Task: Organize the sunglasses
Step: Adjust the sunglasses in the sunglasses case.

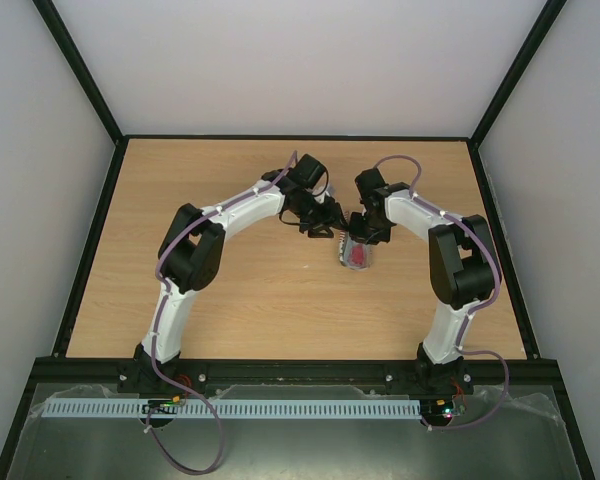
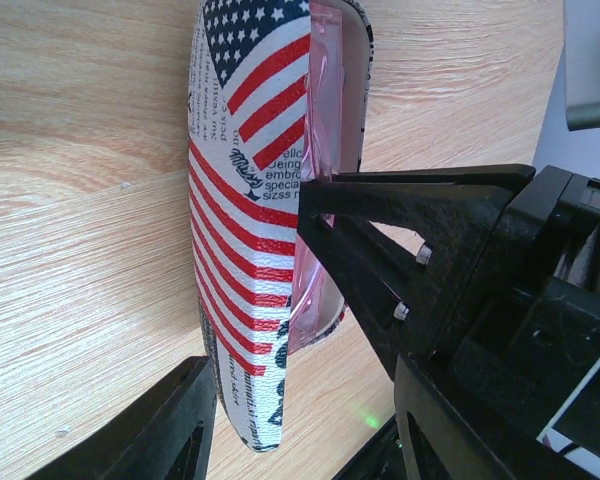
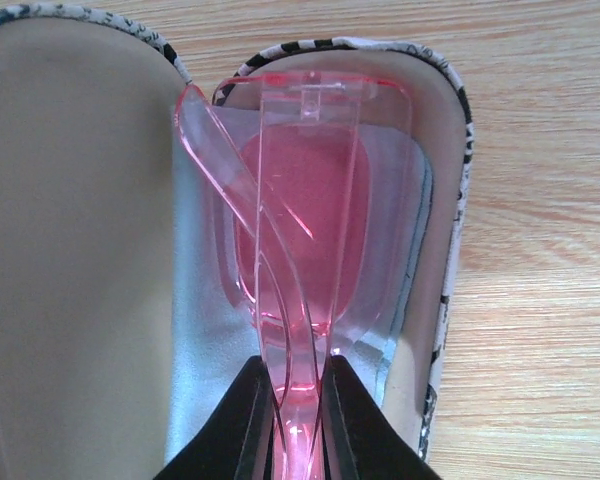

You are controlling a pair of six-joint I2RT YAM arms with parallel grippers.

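Right wrist view, sunglasses (image 3: 315,200) cut off below my right gripper (image 3: 295,375) pinching one arm, lens inside open case (image 3: 452,200), left gripper (image 2: 255,285) open around its lid (image 2: 242,180).

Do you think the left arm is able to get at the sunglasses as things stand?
Probably not: the left gripper straddles the lid of the flag-patterned case, and the right gripper, shut on the sunglasses, occupies the opening.

High rear camera looks down; both wrist cameras closely share, seemingly, one case (image 2: 240,250).
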